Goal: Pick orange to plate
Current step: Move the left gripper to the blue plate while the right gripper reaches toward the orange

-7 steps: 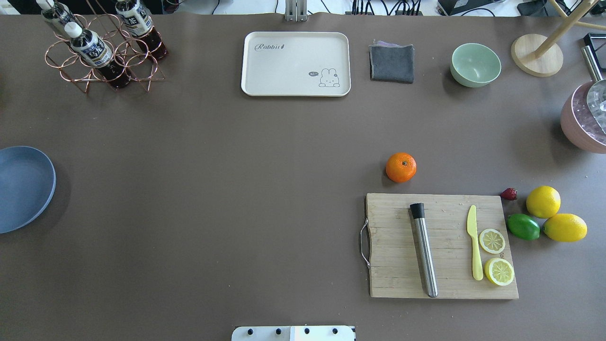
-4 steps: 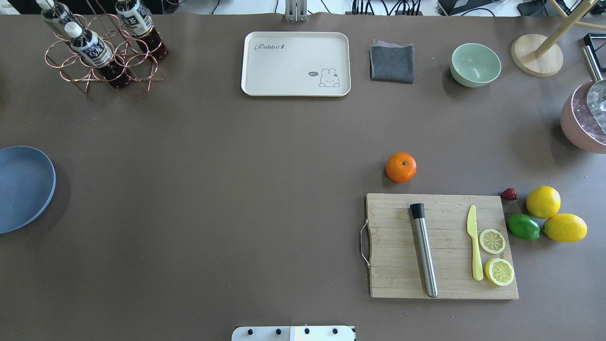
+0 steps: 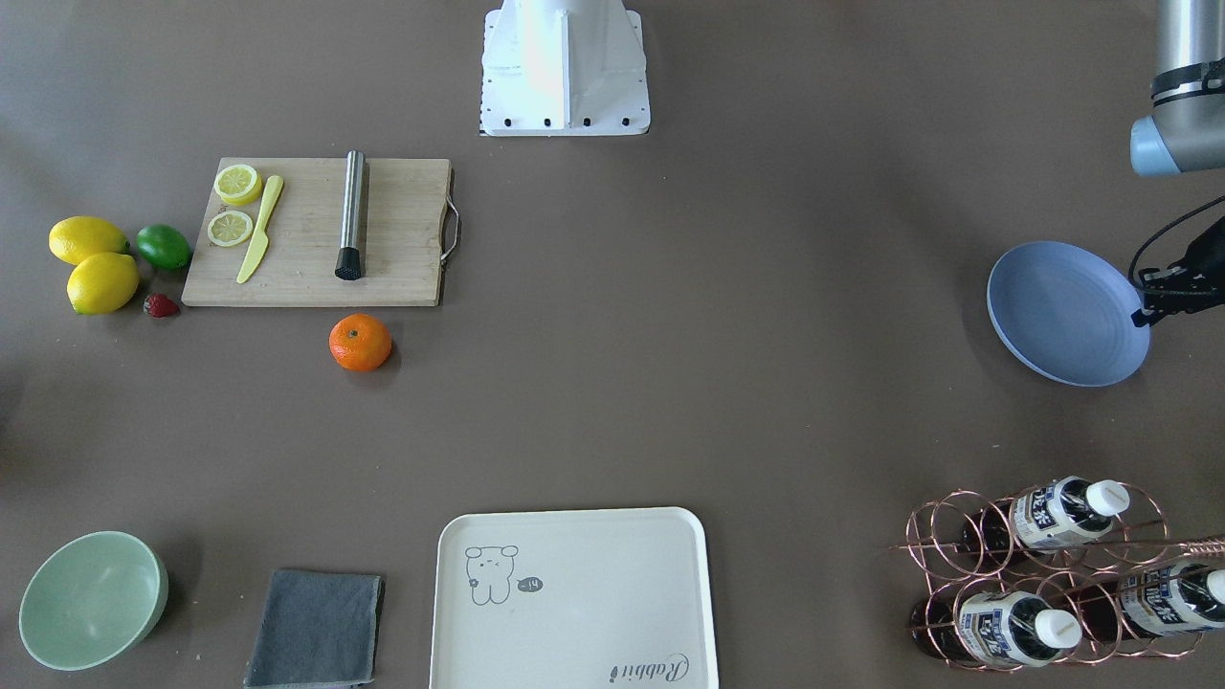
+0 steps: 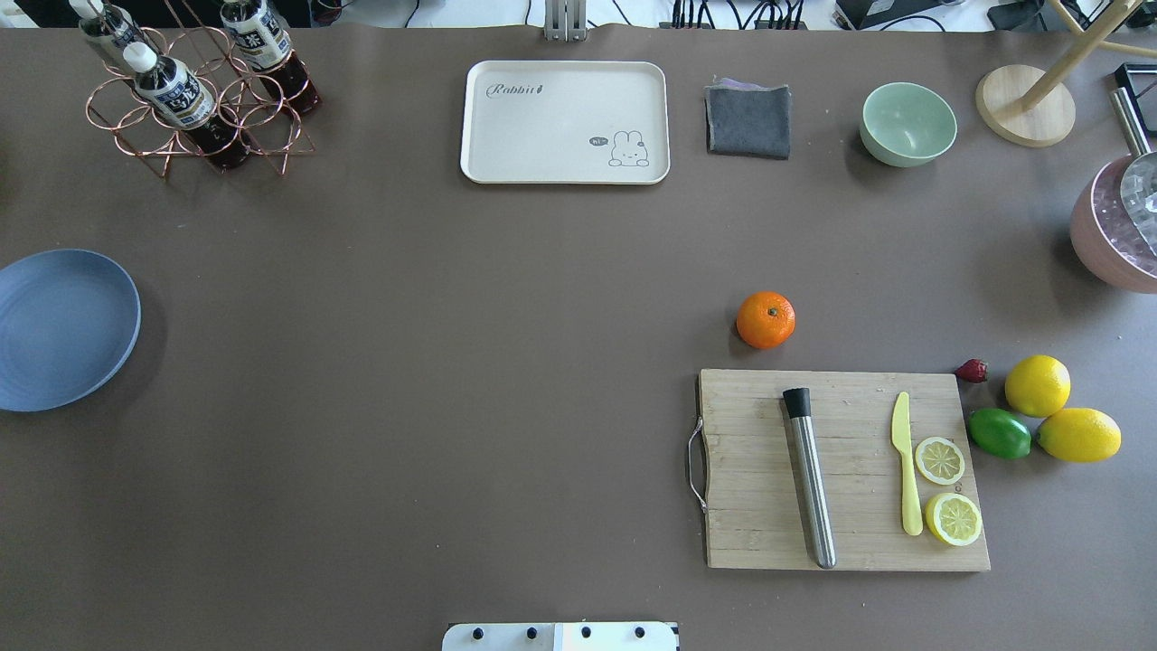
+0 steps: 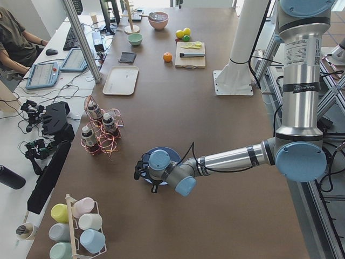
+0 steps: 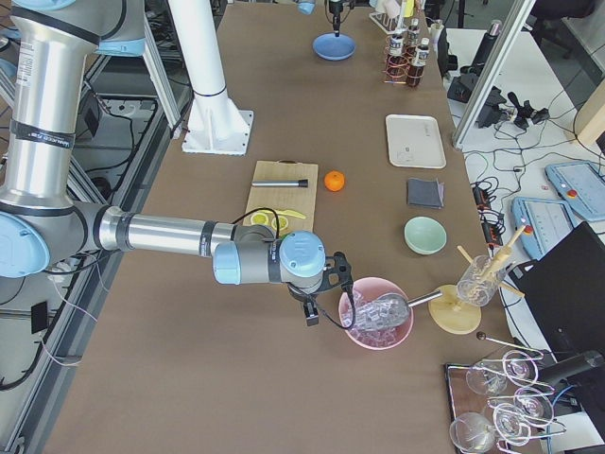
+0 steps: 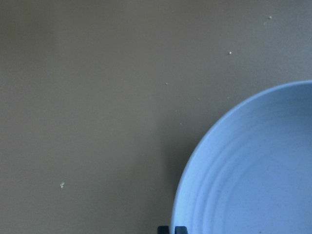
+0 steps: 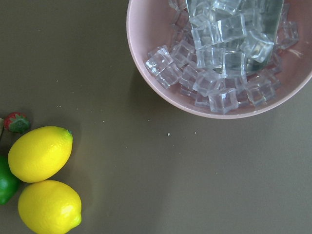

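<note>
The orange (image 4: 766,319) rests on the table just beyond the cutting board, far from both grippers; it also shows as the orange (image 3: 360,342). The blue-lavender plate (image 4: 63,330) lies at the table's left end. My left gripper (image 3: 1144,311) is at the plate's (image 3: 1067,311) outer rim. In the left wrist view its fingertips (image 7: 171,229) stand close together on the plate's edge (image 7: 253,170), shut on it. My right gripper (image 6: 317,301) hovers by the pink ice bowl; it is open.
A wooden cutting board (image 4: 845,470) carries a steel muddler, a yellow knife and lemon slices. Two lemons (image 4: 1037,384), a lime (image 4: 999,432) and a strawberry lie right of it. The pink ice bowl (image 8: 219,58), green bowl (image 4: 907,124), cream tray (image 4: 565,122) and bottle rack (image 4: 194,90) line the edges.
The plate has slid toward the table's middle and toward the far side, held at its rim by the left gripper. The orange has stayed in place.
</note>
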{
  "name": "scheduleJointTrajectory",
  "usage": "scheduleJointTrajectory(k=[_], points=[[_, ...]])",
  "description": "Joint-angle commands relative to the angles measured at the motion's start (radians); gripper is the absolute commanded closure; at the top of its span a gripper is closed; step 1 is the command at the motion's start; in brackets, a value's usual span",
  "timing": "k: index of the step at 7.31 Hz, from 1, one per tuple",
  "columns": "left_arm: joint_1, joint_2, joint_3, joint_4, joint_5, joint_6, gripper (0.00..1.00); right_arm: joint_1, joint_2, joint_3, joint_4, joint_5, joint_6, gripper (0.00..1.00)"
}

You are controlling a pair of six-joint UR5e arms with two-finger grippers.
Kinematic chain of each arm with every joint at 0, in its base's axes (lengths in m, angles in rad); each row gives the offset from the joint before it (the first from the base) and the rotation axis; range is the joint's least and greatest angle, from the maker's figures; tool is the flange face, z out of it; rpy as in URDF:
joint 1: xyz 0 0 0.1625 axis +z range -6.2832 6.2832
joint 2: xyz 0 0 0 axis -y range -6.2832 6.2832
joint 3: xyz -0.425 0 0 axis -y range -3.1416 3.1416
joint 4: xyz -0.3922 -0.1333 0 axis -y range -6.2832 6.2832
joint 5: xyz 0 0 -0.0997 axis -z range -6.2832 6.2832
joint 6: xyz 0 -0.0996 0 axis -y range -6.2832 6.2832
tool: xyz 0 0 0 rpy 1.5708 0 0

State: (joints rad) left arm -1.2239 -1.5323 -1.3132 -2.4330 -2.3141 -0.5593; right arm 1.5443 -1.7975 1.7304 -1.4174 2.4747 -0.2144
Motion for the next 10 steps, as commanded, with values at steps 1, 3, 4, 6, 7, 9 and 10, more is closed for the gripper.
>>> scheduleJointTrajectory(k=[1, 3, 4, 6, 7, 9, 10], points=[[0.013, -0.022, -0.216, 0.143, -0.068, -0.208, 1.00, -0.016, 0.007, 0.032, 0.006, 0.001, 0.015, 0.00], [0.156, -0.022, -0.485, 0.303, -0.027, -0.440, 1.00, -0.126, 0.015, 0.136, 0.006, -0.010, 0.174, 0.00], [0.256, -0.079, -0.518, 0.308, 0.028, -0.600, 1.00, -0.194, 0.061, 0.144, 0.008, -0.014, 0.302, 0.00], [0.503, -0.289, -0.508, 0.363, 0.196, -0.869, 1.00, -0.378, 0.173, 0.141, 0.099, -0.100, 0.674, 0.00], [0.577, -0.396, -0.503, 0.459, 0.272, -0.934, 1.00, -0.477, 0.205, 0.137, 0.236, -0.191, 0.858, 0.00], [0.694, -0.513, -0.433, 0.496, 0.384, -1.016, 1.00, -0.684, 0.333, 0.121, 0.279, -0.331, 1.105, 0.00], [0.731, -0.546, -0.396, 0.488, 0.416, -1.024, 1.00, -0.770, 0.377, 0.109, 0.269, -0.411, 1.163, 0.00]])
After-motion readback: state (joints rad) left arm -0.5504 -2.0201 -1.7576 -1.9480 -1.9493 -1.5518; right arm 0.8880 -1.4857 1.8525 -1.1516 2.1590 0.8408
